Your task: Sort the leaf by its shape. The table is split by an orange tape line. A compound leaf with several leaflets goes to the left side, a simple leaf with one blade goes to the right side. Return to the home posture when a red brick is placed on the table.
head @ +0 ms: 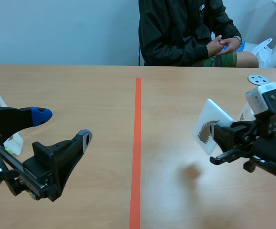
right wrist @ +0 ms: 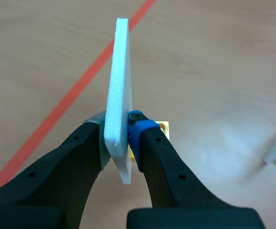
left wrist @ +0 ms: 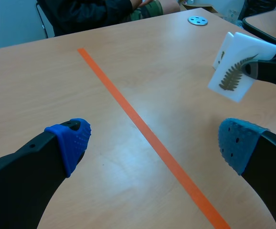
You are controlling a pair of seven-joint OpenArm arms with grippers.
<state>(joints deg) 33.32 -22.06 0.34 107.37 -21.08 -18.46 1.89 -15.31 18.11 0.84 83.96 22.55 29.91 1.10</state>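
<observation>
The wooden table (head: 80, 86) spreads before me, split by the orange tape line (head: 137, 143). My left gripper (head: 63, 126) hangs over the left half, fingers wide apart. My right gripper (head: 220, 138) is clamped on a white foam card (head: 208, 119) bearing a fern-like leaf (left wrist: 231, 76), raised above the right half.

The leaf card (left wrist: 236, 71) is a thick white foam square printed with a brown fern-like frond (left wrist: 231, 76) of many small leaflets along one stem. It hangs clear of the table (head: 80, 86), standing on edge and turned so one corner points up. The fingers of the right gripper (right wrist: 116, 138) pinch it at its lower edge. It sits over the table's right half, well apart from the orange tape line (head: 137, 143) and nearer the right edge.
</observation>
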